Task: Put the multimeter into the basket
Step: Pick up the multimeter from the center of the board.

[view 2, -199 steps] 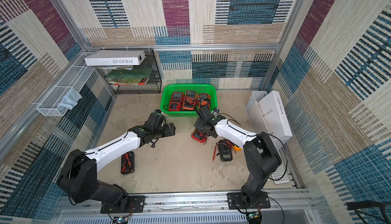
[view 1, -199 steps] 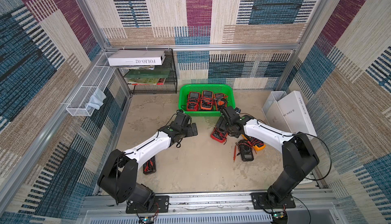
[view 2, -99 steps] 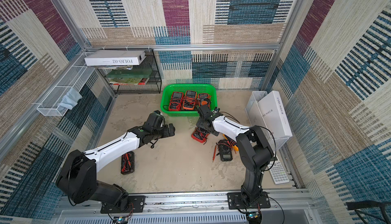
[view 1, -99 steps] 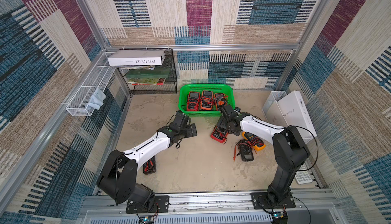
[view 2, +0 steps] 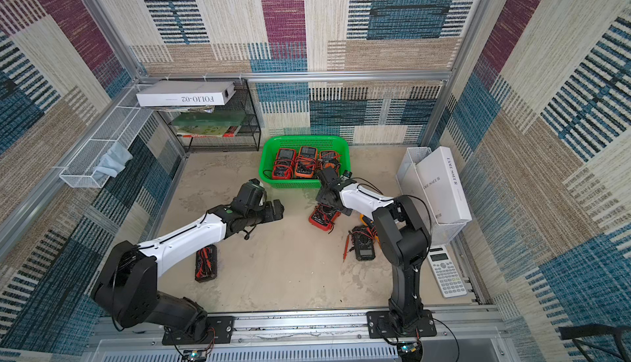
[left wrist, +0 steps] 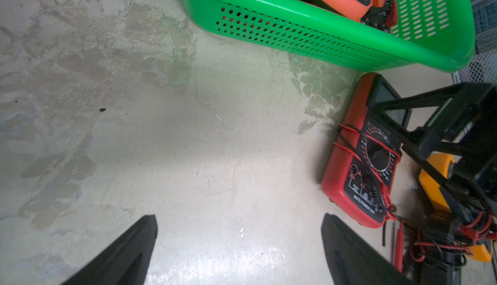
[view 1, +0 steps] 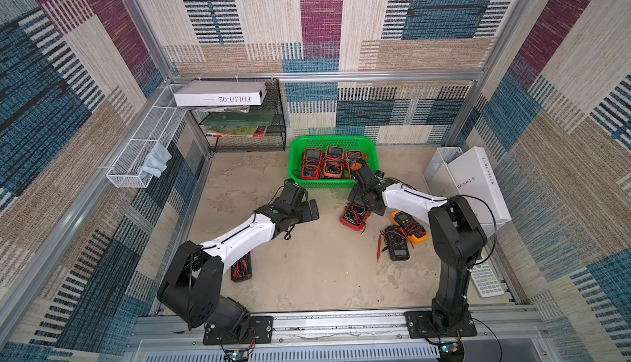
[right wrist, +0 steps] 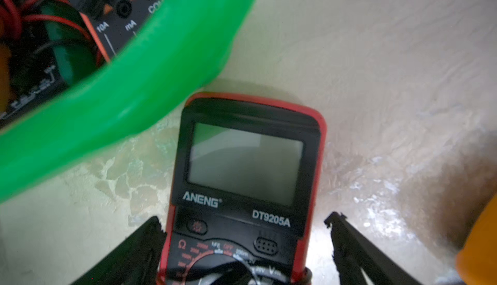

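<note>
My right gripper (right wrist: 245, 217) stands wide open and low over the red multimeter (right wrist: 247, 162), one finger down each side of its dial end and nothing gripped yet. I judge I am at the grasp: next I must close on its flanks without snagging the leads (left wrist: 357, 146) wrapped round it, then lift it clear of the rim. My left gripper (left wrist: 240, 216) is open too, empty over the bare table (left wrist: 134, 135), and just past the meter's screen end stands the green basket (view 1: 292, 164), with three multimeters (view 1: 333, 162) lying side by side in it.
</note>
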You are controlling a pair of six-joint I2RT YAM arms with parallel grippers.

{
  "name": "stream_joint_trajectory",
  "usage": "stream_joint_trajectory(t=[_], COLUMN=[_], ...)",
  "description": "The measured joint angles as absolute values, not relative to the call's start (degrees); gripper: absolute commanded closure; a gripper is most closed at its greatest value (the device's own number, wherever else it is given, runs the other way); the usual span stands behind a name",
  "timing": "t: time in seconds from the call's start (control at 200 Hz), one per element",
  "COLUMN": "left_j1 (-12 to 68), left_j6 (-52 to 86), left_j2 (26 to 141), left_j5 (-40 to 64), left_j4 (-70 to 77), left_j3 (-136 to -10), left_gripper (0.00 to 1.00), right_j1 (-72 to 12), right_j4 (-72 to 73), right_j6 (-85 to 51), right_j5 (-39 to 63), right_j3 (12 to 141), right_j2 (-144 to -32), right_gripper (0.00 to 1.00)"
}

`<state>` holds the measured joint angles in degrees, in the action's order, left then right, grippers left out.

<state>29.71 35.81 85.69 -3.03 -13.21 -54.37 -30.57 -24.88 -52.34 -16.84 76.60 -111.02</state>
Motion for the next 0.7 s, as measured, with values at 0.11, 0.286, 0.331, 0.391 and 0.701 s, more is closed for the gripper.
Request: stream_joint_trajectory(t=[0.11,0.286,0.331,0.391,0.701], left_j1=[29.71,29.71,29.71,29.71,29.71], left_j6=[35.81,35.97,35.97,35.99,36.23], left_j2=[85.97,86.08,86.08,86.08,86.43], left_j5=[-2.98,-2.79,-2.76,-2.79,-2.55], left_j4=[-13.10,-12.86,-12.80,-12.67,-12.53], left_j3=[-54.30,-54.00,-54.00,-54.00,-53.95], left_gripper=[0.00,0.00,0.00,0.00,0.00], right_j1=[-30.52,-30.44,-30.44,-30.44,-30.48], right_j4=[-24.03,-23.33,-22.96,-22.57,-21.93], right_j6=[-51.77,-51.53,-51.53,-51.57,-51.07], right_j5=[-16.47,-16.47,-16.49,-16.49,-17.67], right_j3=[77.32,78.22,78.32,78.46,78.65], right_j2=[-112.33,-114.28,-114.72,-115.28,-116.20], right_gripper=[0.00,0.01,0.00,0.01,0.06])
